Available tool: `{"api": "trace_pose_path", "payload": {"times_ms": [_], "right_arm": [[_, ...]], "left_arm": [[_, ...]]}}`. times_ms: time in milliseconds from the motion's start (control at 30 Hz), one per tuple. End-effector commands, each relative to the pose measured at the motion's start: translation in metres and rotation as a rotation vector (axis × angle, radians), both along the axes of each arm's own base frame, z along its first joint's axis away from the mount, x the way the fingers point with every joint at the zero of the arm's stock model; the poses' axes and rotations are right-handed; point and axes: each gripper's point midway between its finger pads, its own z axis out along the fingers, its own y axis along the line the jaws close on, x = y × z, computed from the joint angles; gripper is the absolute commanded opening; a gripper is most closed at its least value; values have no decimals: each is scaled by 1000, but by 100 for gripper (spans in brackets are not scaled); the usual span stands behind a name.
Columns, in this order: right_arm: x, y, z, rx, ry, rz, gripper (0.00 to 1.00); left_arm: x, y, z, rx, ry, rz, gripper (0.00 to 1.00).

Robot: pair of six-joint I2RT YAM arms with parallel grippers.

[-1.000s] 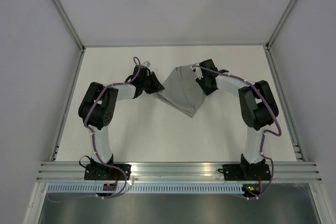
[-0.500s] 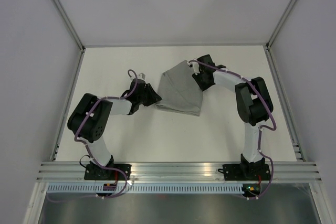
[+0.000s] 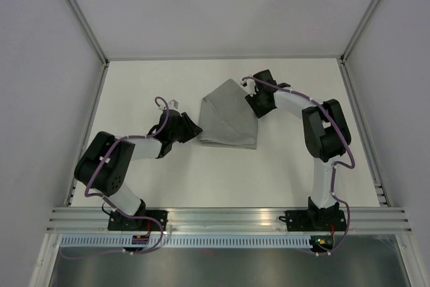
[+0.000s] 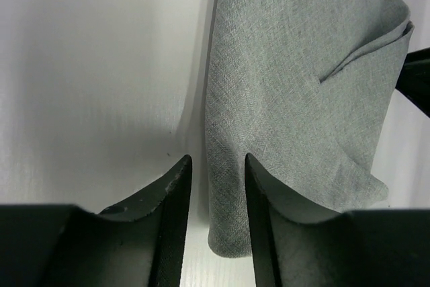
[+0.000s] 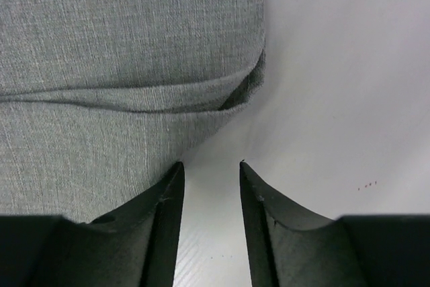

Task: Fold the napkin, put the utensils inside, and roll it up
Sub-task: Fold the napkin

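**Inspector:** Location of the work item?

**Operator:** The plain mid-grey, woven fabric napkin (image 3: pixel 228 119) lies folded on the white table (image 3: pixel 289 173). It sits in the far half, about midway between the left and right edges. Its point faces the far edge and its long straight side faces the near edge. The pink-handled utensils appear in no view.

**Inspector:** Claws?

**Operator:** The left gripper (image 3: pixel 195 130) sits low at the napkin's near-left corner, jaws a narrow slot apart. The cloth's left border runs under that slot, and nothing looks pinched in the wrist view. The right gripper (image 3: pixel 253 103) is at the napkin's right-hand corner. Its jaws are likewise narrowly parted over bare table, with the cloth just beside one finger.

**Inspector:** Handling assessment?

**Operator:** Judged light, limp and matte. It should not slip from the pads, but it will sag and drag, and the layers can shear. At the right corner the upper layer gapes from the lower one. Best hold, in my judgement, is a corner or border, taking all layers together.

**Inspector:** Clearance?

**Operator:** Open table lies between the napkin and the near edge and towards both side edges, with less towards the far edge. Metal rails (image 3: pixel 86 140) run along the side edges. The arms flank the cloth, well apart from each other.
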Motion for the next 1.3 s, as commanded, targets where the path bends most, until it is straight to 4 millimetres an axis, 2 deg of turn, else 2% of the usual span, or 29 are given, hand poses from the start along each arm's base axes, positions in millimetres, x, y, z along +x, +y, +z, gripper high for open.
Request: {"api": "trace_pose_path", "payload": {"times_ms": [0, 167, 200, 267, 300, 367, 400, 467, 567, 700, 733, 767, 800, 833, 900, 1100, 1267], "right_arm": [[-5, -10, 34, 23, -35, -31, 46], [-7, -21, 61, 46, -83, -24, 56], [-9, -20, 74, 72, -106, -1, 57], [-18, -17, 83, 96, -121, 68, 59], [-20, -13, 100, 121, -159, 98, 60], [-28, 1, 118, 178, -180, 210, 61], [-35, 5, 120, 192, -159, 251, 60], [-44, 21, 133, 247, -157, 349, 61], [-66, 36, 138, 253, -158, 499, 61], [-89, 56, 126, 176, -193, 687, 64], [-99, 69, 121, 159, -194, 740, 64], [-106, 73, 110, 135, -179, 763, 65], [-104, 78, 107, 105, -209, 777, 65], [-111, 90, 103, 94, -215, 823, 65], [-119, 103, 90, 95, -200, 865, 65], [-126, 122, 71, 94, -173, 908, 65], [-133, 129, 51, 69, -141, 930, 65]], "left_arm": [[15, 13, 33, 29, -102, 33, 43], [26, 25, 69, 38, -187, 28, 47], [27, 25, 82, 44, -225, 16, 48], [27, 24, 98, 48, -258, -4, 48], [26, 24, 104, 58, -276, -22, 49], [26, 22, 130, 54, -334, -42, 49], [22, 22, 135, 62, -340, -57, 49], [19, 24, 157, 49, -396, -55, 50], [15, 25, 175, 39, -438, -53, 50], [12, 30, 184, 47, -456, -36, 51], [12, 31, 184, 50, -457, -32, 51], [13, 32, 184, 56, -457, -27, 51], [13, 33, 185, 59, -459, -21, 51], [13, 33, 184, 61, -453, -22, 51], [11, 33, 184, 60, -452, -25, 51], [4, 41, 198, 82, -478, -11, 52], [3, 44, 211, 102, -496, -13, 53]]}}
